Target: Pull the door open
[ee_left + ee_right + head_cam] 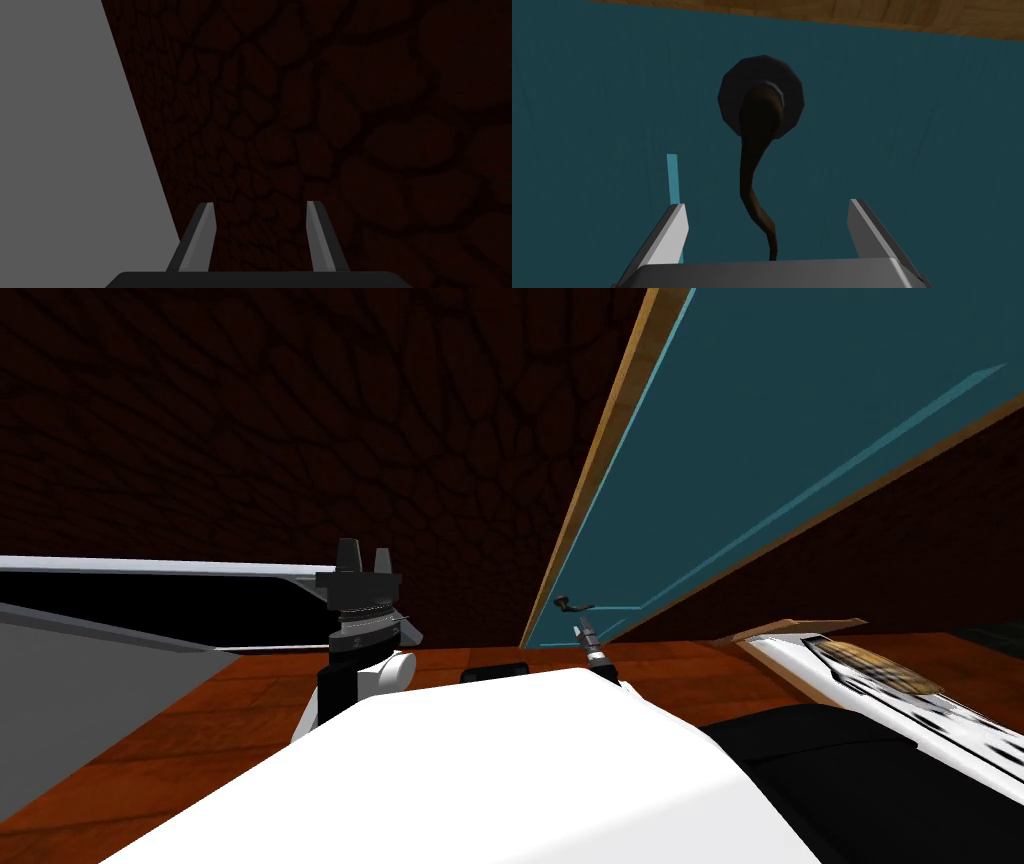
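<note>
Here, handle within right claw.

Left arm up, right arm apparently outstretched, jaws apart.

handle between right fingers, gaps both sides | door close behind

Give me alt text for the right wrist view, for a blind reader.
The right claw is open, its fingers either side of a dark curved lever handle on a teal door. A wooden strip edges the door beyond it.
</note>
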Controlling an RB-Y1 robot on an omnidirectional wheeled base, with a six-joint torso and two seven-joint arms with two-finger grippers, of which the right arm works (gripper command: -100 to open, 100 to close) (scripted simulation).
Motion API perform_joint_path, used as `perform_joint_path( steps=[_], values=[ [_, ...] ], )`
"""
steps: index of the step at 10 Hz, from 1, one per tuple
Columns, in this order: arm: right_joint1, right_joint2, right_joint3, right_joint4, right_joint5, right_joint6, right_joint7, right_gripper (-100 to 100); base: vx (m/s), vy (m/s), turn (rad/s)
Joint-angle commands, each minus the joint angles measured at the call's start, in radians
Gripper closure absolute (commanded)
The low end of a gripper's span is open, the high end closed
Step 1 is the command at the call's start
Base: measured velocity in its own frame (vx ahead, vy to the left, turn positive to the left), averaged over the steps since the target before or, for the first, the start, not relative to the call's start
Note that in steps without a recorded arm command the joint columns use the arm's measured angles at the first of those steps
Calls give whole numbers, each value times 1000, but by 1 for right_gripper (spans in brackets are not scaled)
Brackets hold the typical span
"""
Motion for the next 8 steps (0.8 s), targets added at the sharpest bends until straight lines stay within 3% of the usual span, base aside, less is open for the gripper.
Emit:
perform_joint_path(
  steps=[1,4,5,6,8],
  values=[
    [-19,-4,-15,29,-9,2,-1,-100,114,12,134],
    [-54,-11,-45,81,-29,12,-3,-100,170,-4,175],
    [-46,-10,-39,58,-25,19,-3,-100,80,-4,24],
    [-46,-10,-39,58,-25,19,-3,100,-10,0,-19],
    [-46,-10,-39,58,-25,19,-3,100,-25,-2,1]
  ],
)
